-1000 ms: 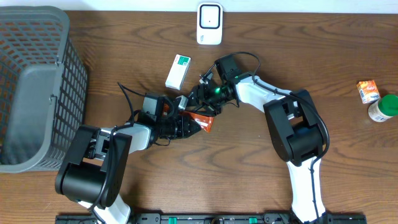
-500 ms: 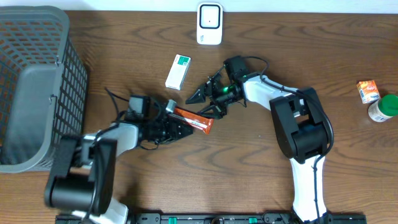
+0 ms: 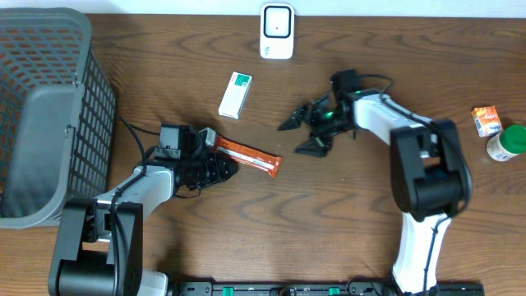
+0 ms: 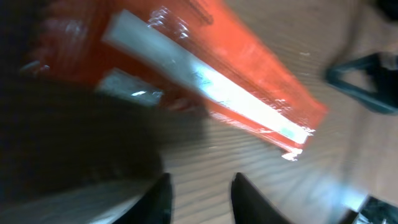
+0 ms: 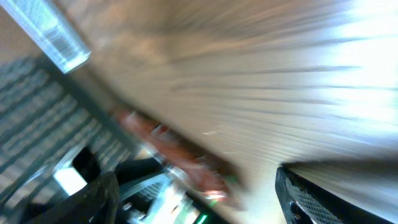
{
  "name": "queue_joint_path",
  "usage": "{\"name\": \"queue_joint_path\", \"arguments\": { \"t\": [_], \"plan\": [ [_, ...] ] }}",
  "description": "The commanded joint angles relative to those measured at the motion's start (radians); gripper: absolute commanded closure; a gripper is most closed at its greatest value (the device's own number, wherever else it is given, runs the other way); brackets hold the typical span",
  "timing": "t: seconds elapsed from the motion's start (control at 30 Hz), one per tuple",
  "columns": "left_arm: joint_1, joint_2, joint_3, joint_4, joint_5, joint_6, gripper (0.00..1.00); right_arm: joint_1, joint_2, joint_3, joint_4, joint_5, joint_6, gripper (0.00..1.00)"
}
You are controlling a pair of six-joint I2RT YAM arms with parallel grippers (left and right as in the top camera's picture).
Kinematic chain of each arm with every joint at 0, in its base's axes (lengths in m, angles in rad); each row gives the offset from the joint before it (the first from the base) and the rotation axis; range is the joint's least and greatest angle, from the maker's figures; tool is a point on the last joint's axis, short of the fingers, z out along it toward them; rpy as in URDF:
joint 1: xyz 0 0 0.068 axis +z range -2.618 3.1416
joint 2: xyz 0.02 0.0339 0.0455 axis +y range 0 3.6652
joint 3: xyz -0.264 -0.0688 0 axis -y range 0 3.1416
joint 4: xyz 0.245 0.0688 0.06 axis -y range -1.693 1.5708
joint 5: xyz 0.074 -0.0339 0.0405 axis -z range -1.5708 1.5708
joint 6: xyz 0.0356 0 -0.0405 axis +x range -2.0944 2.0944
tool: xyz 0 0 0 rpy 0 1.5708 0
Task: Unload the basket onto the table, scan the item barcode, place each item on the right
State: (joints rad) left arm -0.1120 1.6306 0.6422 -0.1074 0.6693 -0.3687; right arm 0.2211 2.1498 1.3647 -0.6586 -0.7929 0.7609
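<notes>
The item, an orange snack bar (image 3: 248, 156), lies flat on the wooden table, with no gripper on it. My left gripper (image 3: 223, 170) sits just below the bar's left end. In the left wrist view the bar (image 4: 211, 81) fills the area above the left gripper (image 4: 200, 199), whose jaws stand slightly apart with only bare wood between them. My right gripper (image 3: 294, 137) is open to the right of the bar, clear of it. The right wrist view is blurred; the bar (image 5: 180, 155) shows beyond the wide-open right gripper (image 5: 196, 183). The white scanner (image 3: 277, 31) stands at the far edge.
A grey mesh basket (image 3: 49, 115) fills the left side. A white and green box (image 3: 236, 94) lies between the bar and the scanner. An orange carton (image 3: 486, 120) and a green-lidded bottle (image 3: 507, 142) stand at the far right.
Both grippers were together at the bar a second ago. The right gripper has let go, opened wider and drawn back to the right. The left gripper has opened and pulled left; the bar lies flat.
</notes>
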Motion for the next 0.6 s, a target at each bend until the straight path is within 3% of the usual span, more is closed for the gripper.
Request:
{"name": "queue_joint_path", "arguments": {
  "t": [0.0, 0.17, 0.23, 0.3, 0.57],
  "plan": [
    [0.004, 0.002, -0.003, -0.015, -0.163, -0.039, 0.81, -0.021, 0.034, -0.089, -0.048, 0.706, -0.090, 0.19],
    [0.004, 0.011, -0.003, 0.017, -0.237, -0.042, 0.83, -0.021, -0.069, -0.089, -0.124, 0.673, -0.090, 0.09],
    [0.004, 0.025, -0.003, 0.042, -0.237, -0.063, 0.70, -0.021, -0.080, -0.089, -0.158, 0.650, -0.090, 0.09],
    [0.004, 0.051, -0.003, 0.087, -0.236, -0.093, 0.64, -0.019, -0.082, -0.089, -0.199, 0.636, -0.090, 0.12],
    [0.004, 0.179, -0.003, 0.277, -0.142, -0.145, 0.64, 0.005, -0.082, -0.098, -0.231, 0.618, -0.096, 0.16]
  ]
}}
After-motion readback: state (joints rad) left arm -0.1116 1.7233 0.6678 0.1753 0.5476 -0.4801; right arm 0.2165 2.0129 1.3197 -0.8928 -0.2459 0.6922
